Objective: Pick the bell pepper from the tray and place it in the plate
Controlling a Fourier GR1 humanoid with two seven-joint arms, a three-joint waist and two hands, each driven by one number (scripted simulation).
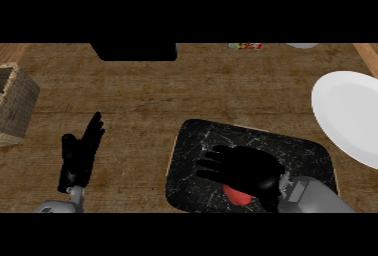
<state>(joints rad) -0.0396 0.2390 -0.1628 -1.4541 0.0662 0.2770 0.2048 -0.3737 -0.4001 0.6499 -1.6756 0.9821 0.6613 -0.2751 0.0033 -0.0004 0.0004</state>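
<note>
Because the right hand (244,167) covers it, only a red sliver of the bell pepper (238,195) shows on the near part of the black tray (310,150); the fingers are stretched out to the left past it, though contact is hidden. The white plate (347,115), right of the tray, is cut off. The left hand (80,152) rests left of the tray, fingers straight. No writing is legible.
</note>
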